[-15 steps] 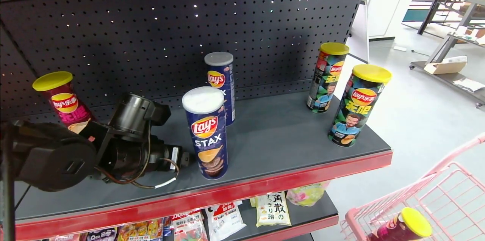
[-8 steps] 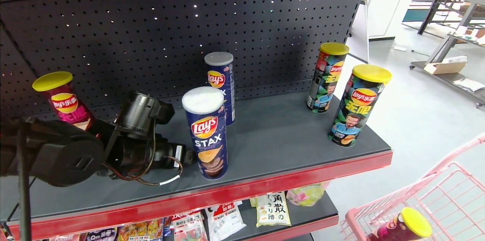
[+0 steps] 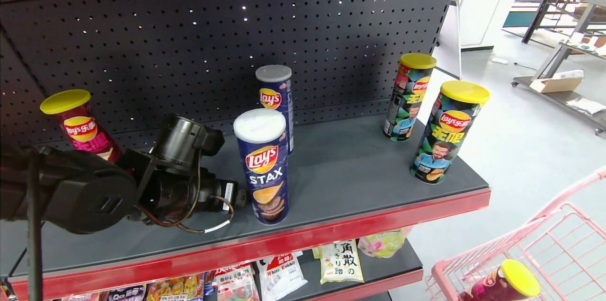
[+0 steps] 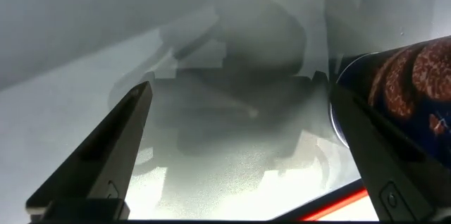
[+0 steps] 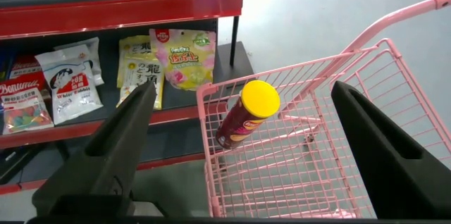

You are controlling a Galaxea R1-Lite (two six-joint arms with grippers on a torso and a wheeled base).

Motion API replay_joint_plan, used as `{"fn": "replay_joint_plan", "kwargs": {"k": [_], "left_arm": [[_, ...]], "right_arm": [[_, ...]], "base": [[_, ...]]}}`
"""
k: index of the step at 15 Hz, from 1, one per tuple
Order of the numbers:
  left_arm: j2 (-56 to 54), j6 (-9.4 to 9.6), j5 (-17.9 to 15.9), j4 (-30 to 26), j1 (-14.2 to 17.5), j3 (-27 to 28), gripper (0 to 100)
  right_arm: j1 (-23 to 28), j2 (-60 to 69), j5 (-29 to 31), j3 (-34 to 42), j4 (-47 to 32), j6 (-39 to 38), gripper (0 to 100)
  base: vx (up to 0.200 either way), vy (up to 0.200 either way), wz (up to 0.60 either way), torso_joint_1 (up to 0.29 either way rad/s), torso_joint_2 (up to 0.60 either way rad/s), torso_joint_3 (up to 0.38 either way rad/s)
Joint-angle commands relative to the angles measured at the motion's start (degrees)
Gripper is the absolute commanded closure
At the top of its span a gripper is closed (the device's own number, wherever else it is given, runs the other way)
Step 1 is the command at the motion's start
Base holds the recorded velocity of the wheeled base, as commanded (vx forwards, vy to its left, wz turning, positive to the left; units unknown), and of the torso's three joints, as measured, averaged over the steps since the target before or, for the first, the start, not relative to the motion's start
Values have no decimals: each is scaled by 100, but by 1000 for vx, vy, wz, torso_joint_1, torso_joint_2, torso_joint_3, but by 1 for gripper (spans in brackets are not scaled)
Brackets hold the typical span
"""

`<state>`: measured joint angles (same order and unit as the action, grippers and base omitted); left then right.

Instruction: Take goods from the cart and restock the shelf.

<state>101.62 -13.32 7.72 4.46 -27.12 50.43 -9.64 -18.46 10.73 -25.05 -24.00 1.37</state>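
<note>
Shelf [image 3: 360,168]: dark top deck w/ red front edge. Pink cart [image 3: 563,239] on floor off its R end. L gripper [image 4: 239,97] low over deck, fingers wide apart, nothing held. Front blue can [image 3: 262,168] upright just beside one finger; contact: can't tell. R gripper [image 5: 243,90] above cart, also wide, empty. Cart can [image 5: 246,115], maroon w/ yellow lid, leans in cart corner. Also on deck: rear blue can [image 3: 275,102], front yellow-lid can [image 3: 450,130] & rear yellow-lid can [image 3: 409,97] at R, shelf maroon can [image 3: 80,123] at L back.
</note>
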Motion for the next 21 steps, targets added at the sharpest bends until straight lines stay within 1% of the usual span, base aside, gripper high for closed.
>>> {"fn": "replay_joint_plan", "kwargs": {"k": [1, 11, 16, 17, 19, 20, 21], "left_arm": [[-2, -4, 2, 2, -3, 10, 0], [174, -4, 2, 11, -3, 169, 0], [130, -12, 2, 11, -21, 98, 0], [-63, -12, 19, -7, 32, -7, 0], [-898, 23, 37, -103, 181, -376, 0], [-1364, 49, 46, -279, 243, -473, 0], [-1874, 49, 55, -701, 295, -464, 0]], "right_arm": [[-3, -18, -1, 0, 1, 4, 0], [-3, -18, -1, 0, 1, 4, 0], [-3, -18, -1, 0, 1, 4, 0], [-3, -26, -1, 0, -17, -5, 0], [-38, -211, -36, 0, -8, -84, 0], [-38, -343, -159, 18, 1, -207, 0], [-38, -466, -387, 71, 54, -286, 0]], "base": [[0, 0, 0, 0, 0, 0], [0, 0, 0, 0, 0, 0], [0, 0, 0, 0, 0, 0], [0, 0, 0, 0, 0, 0], [0, 0, 0, 0, 0, 0], [0, 0, 0, 0, 0, 0], [0, 0, 0, 0, 0, 0]]}}
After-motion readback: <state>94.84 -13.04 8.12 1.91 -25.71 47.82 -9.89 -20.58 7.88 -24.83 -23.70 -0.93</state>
